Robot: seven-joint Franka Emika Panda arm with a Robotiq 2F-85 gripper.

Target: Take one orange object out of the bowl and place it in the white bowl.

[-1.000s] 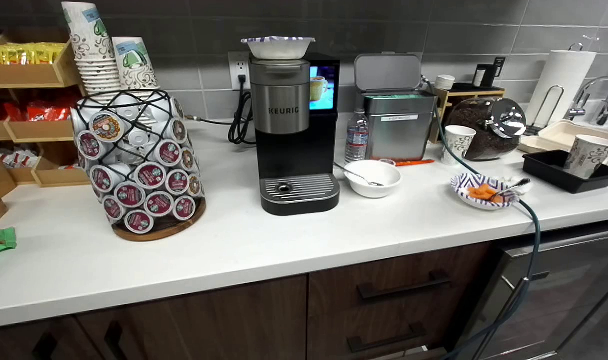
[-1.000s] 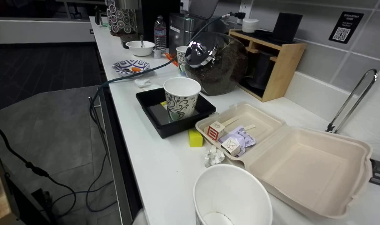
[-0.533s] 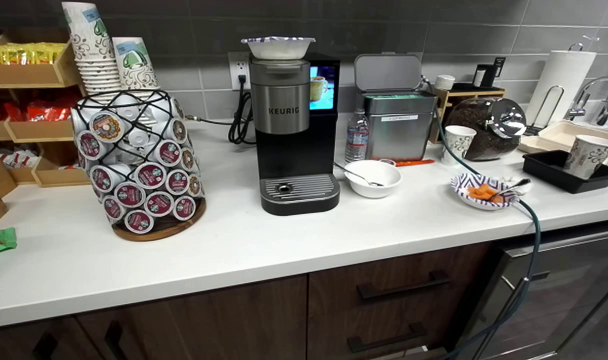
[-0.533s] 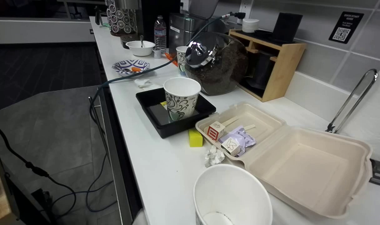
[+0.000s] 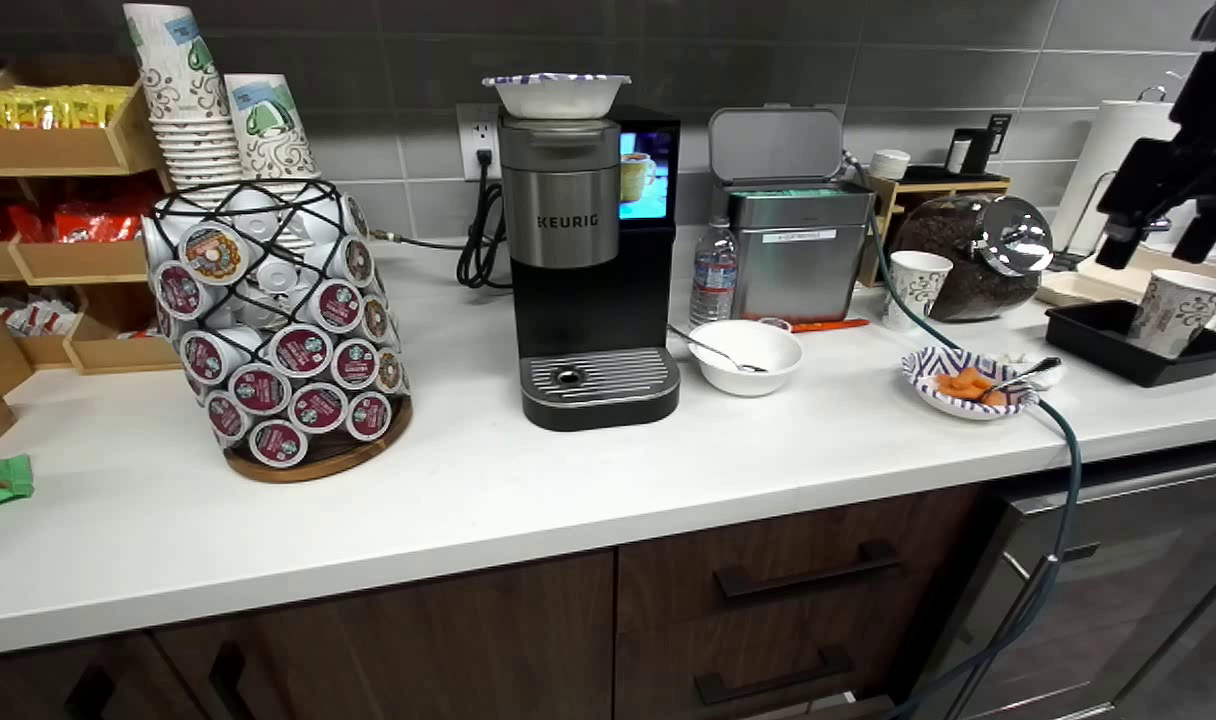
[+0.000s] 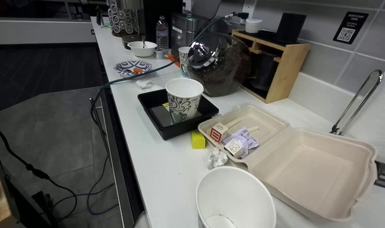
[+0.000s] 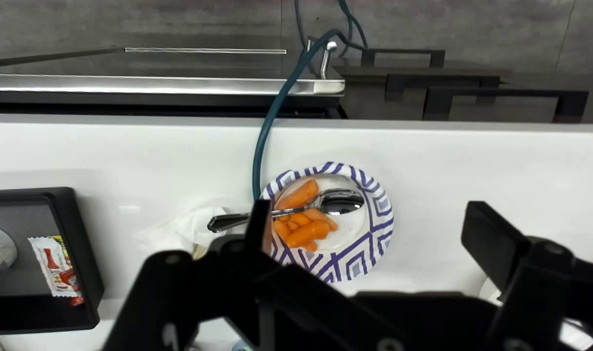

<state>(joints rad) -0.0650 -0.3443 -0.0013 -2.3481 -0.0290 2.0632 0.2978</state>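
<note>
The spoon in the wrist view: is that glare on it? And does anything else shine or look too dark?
Wrist view: yes, bright glints on the spoon, a pale reflected patch on the counter, and the black pincer so dark that much detail is lost; both exterior views: highlights on the jar lid.

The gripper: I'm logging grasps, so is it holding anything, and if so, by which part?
Nothing is held: the gripper is open, its jaws wide apart, and the orange pieces lie in the patterned bowl.
</note>
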